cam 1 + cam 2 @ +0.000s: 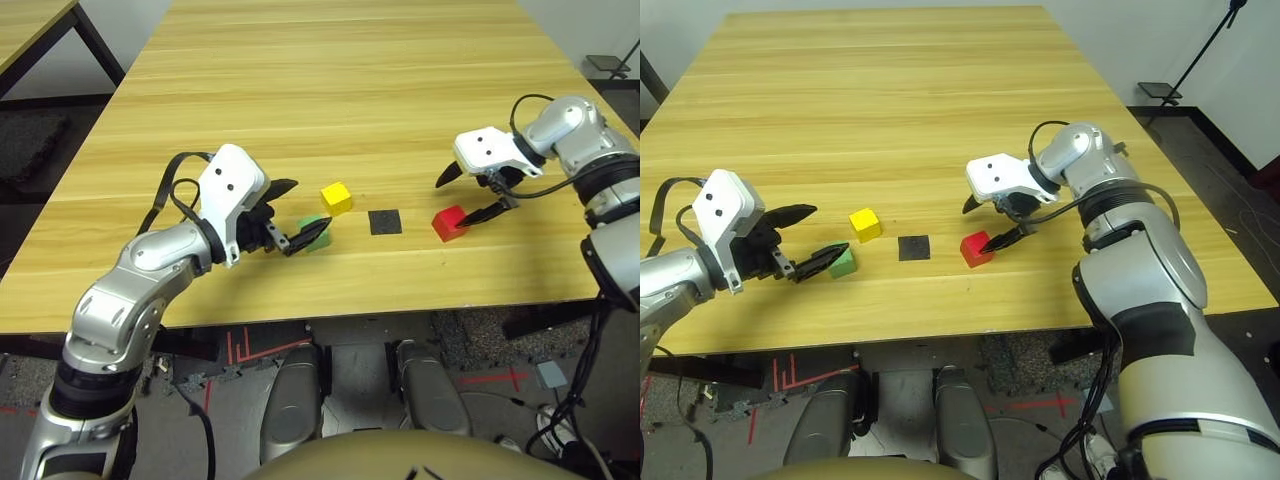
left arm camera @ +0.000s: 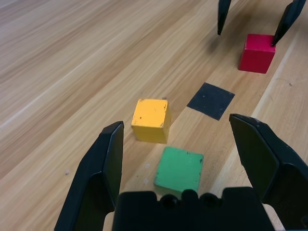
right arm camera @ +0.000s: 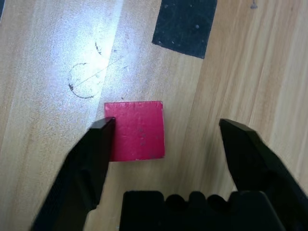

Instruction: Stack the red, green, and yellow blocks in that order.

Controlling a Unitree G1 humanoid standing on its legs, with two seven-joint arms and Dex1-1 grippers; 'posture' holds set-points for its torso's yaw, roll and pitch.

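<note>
The red block [image 3: 137, 130] lies on the table between the fingers of my right gripper [image 3: 168, 124]. That gripper is open: one finger sits at the block's edge and the other stands well clear of it. The green block [image 2: 179, 168] rests on the wood between the spread fingers of my left gripper [image 2: 176, 124], which is open and touches nothing. Just beyond the green one sits the yellow block [image 2: 151, 120]. In the head views the order from left to right is green block [image 1: 315, 238], yellow block [image 1: 337, 198], red block [image 1: 449, 223].
A flat black square patch [image 1: 385, 221] lies on the table between the yellow and red blocks. The wooden table [image 1: 330, 90] stretches far back beyond the blocks. Its front edge runs close below both grippers.
</note>
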